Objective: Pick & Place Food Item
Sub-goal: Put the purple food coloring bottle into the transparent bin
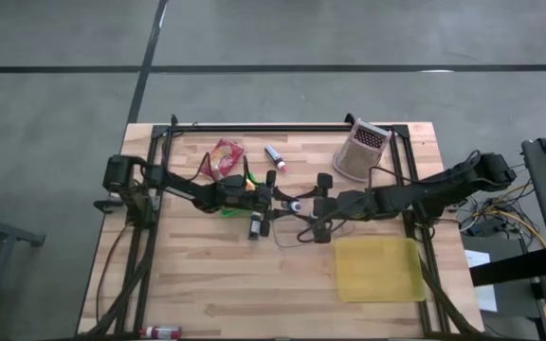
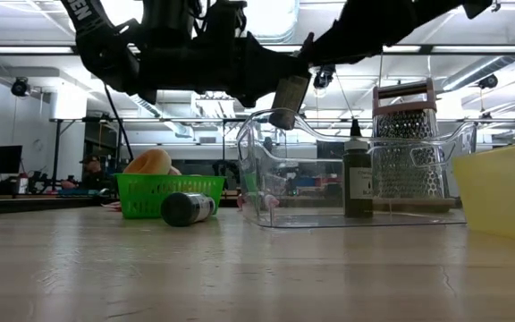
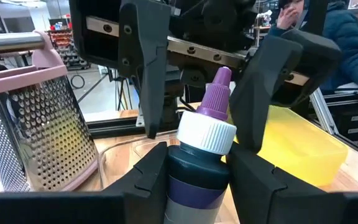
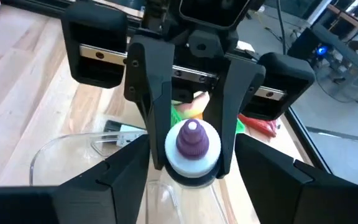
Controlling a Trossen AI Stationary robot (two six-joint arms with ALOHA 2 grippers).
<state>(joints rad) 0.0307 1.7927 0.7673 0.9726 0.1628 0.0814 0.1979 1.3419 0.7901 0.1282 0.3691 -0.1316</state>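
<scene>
Right now we hold a small bottle with a dark body, white collar and purple nozzle cap (image 3: pixel 205 134) in our left gripper (image 3: pixel 197 177), whose fingers press both sides of its body, above the middle of the wooden table (image 1: pixel 207 284). It hangs over the left rim of a clear plastic container (image 2: pixel 329 192), cap pointing toward our right gripper (image 4: pixel 191 171). That gripper faces the left one head-on, its two fingers spread on either side of the white collar; we cannot tell whether they touch it. To the left of the bottle sits a small green basket (image 2: pixel 170 192) with a rounded tan food item (image 2: pixel 147 163) in it, and a dark cylindrical jar (image 2: pixel 188 208) lies on its side just beside the basket. A dark bottle (image 2: pixel 358 179) stands at the clear container. Farther right we see a pink-framed metal box grater (image 1: pixel 361 150) toward the far edge and a yellow plastic bin (image 1: pixel 379 268) toward the near right.
</scene>
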